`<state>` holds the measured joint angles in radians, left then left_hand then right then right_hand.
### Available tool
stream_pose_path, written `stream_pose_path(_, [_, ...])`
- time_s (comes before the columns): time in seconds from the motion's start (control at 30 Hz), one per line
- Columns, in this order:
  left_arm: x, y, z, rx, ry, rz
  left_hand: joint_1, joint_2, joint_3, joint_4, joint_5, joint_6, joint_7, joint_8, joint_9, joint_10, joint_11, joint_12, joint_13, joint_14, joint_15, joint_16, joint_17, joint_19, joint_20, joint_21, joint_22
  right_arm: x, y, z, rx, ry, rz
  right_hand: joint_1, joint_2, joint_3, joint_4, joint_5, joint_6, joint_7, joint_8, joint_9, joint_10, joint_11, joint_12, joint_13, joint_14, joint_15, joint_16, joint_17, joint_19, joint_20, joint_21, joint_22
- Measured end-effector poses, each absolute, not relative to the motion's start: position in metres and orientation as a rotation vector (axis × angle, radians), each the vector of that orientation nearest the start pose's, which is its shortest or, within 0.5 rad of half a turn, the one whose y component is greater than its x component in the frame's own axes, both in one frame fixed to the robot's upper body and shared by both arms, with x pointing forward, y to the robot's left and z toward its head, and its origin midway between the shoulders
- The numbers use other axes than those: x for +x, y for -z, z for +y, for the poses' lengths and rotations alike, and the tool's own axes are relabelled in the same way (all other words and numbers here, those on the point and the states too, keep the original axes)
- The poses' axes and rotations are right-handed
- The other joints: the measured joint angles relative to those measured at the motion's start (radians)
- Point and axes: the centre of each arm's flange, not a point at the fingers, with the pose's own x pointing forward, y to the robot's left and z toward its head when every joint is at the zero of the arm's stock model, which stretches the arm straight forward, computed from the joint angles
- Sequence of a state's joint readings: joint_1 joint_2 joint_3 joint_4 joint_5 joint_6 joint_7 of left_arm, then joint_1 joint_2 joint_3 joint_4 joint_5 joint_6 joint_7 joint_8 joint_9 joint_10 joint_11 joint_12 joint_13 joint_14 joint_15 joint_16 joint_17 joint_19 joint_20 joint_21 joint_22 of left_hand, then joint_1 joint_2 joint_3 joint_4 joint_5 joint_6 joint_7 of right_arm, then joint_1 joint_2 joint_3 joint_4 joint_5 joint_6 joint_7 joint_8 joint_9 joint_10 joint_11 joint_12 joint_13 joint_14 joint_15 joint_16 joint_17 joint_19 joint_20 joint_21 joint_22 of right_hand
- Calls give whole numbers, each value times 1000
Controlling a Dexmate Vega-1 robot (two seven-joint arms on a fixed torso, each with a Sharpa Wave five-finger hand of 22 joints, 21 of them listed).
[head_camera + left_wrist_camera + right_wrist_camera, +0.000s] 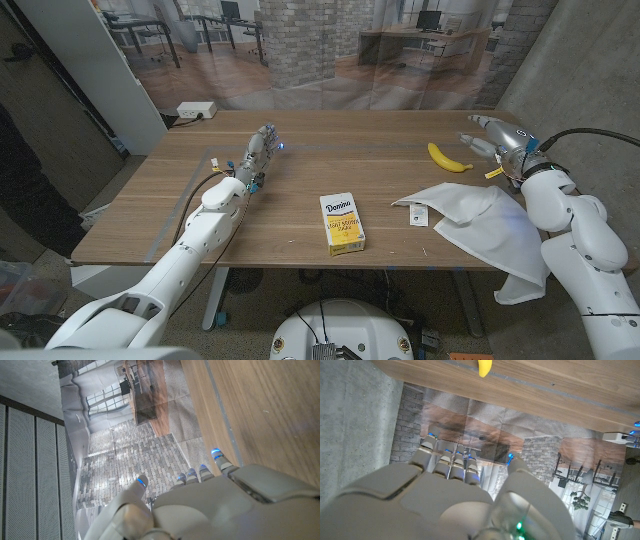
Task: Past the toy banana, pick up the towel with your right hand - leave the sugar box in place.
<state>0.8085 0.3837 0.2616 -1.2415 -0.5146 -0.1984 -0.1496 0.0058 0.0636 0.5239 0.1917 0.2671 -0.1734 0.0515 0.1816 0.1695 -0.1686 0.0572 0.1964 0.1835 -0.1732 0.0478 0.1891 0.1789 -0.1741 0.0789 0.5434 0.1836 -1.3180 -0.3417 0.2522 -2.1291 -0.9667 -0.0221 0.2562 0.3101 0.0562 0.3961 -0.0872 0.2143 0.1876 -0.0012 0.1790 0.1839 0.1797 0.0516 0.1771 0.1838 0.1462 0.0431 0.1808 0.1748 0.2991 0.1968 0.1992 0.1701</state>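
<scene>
The white towel [480, 225] lies crumpled at the right end of the wooden table [300, 160], spread over the near corner with one flap hanging down past the front edge; a small tag shows on its left part. Just beyond it, toward the far edge, lies the yellow toy banana [449, 158], apart from the cloth; its tip also shows in the right wrist view [484, 367]. The right hand [492, 139] hovers past the banana, near the table's right side, above the surface and touching nothing; its fingers [451, 462] are apart and stretched out and it holds nothing. Left of the towel, near the front edge at the table's middle, the sugar box [342, 223] lies flat, its yellow and white face up, well apart from both hands. The left hand [257, 155] is raised over the left part of the table, fingers [200, 472] extended and slightly spread, nothing in its grasp. A white power strip [196, 110] sits at the far left corner.
</scene>
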Motion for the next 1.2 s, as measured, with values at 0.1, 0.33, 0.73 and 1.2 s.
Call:
stream_pose_path(0.1, [669,22,274,-16,260,-556,0,0,0,0,0,0,0,0,0,0,0,0,0,0,0,0,0,0,0,0,0,473,-24,-361,-1341,414,-496,-2,-2,-3,-3,-4,-17,-2,-2,0,-15,1,-3,0,-3,3,0,0,4,4,0,0])
stream_pose_path(0.33, [671,21,274,-17,263,-555,0,0,0,0,0,0,0,0,0,-6,5,0,0,0,0,0,0,4,4,0,0,474,-21,-364,-1358,406,-416,-16,-16,-14,-8,-7,-53,-10,-2,0,-39,-3,-3,0,-11,11,0,0,9,9,0,0])
stream_pose_path(0.73, [672,21,273,-16,267,-553,0,0,0,0,0,-1,-6,0,0,-6,5,0,0,4,4,0,0,4,4,-4,0,473,-19,-367,-1366,389,-331,-41,-41,-38,2,-11,-106,-17,-2,5,-73,-5,-3,0,-29,18,0,5,14,14,0,5])
stream_pose_path(1.2, [676,20,274,-16,268,-551,0,0,0,0,0,2,-9,0,0,0,11,0,0,4,4,0,0,4,4,-4,0,475,-16,-373,-1373,347,-207,-78,-77,-68,7,-11,-129,-18,-2,5,-89,0,-3,0,-32,21,5,5,22,21,0,5])
